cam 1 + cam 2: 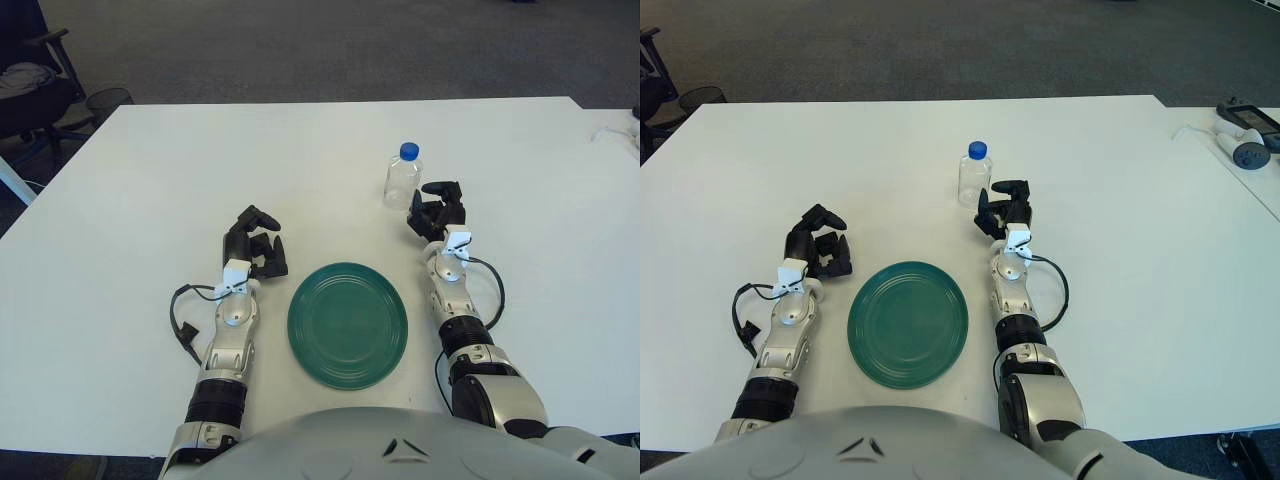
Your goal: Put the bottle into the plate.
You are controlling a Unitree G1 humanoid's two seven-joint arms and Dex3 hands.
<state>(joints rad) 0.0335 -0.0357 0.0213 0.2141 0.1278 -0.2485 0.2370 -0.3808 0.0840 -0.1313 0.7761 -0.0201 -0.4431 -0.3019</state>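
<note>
A small clear plastic bottle [402, 177] with a blue cap stands upright on the white table, beyond the plate and to its right. A dark green round plate [348, 323] lies near the table's front edge, between my two arms. My right hand [437, 211] is just right of and a little nearer than the bottle, fingers spread and holding nothing, apart from the bottle. My left hand [256, 243] shows left of the plate, fingers loosely curled and empty.
The white table [180, 170] stretches wide around the objects. An office chair [30, 85] stands off the table's far left corner. A controller-like device [1243, 135] and cable lie on an adjoining table at the far right.
</note>
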